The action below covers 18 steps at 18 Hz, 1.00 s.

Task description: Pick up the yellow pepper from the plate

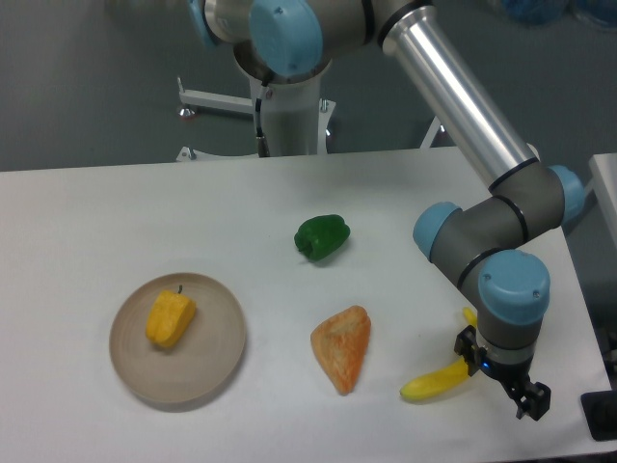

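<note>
The claw (pixel 525 397) hangs well apart from the plate (pixel 214 362) holding the yellow pepper (pixel 170 319).

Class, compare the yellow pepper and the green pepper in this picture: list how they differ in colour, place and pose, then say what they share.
The blocky yellow-orange bell pepper lies on the round beige plate; the glossy green bell pepper lies straight on the white table. The yellow one sits at the left front, the green one nearer the middle and farther back. The yellow one's thin dark stem shows; the green one's does not. Both are small peppers, untouched.
</note>
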Motion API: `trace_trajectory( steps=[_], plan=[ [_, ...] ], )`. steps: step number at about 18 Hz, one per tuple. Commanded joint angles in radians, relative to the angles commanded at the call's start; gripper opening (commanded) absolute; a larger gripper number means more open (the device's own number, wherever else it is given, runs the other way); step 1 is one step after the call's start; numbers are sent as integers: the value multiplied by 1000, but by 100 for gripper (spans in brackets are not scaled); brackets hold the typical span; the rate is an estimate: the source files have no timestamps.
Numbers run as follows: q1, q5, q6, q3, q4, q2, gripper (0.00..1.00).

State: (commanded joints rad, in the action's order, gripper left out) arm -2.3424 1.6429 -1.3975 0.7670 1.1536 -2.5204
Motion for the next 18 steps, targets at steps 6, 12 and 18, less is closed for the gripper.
trace_trajectory(
  steps=[6, 12, 18],
  plan=[
    [23, 2, 47, 49, 3, 52, 100],
    [83, -6, 242, 245, 15, 236, 100],
    [230, -17, 555, 480, 91, 403, 100]
  ],
)
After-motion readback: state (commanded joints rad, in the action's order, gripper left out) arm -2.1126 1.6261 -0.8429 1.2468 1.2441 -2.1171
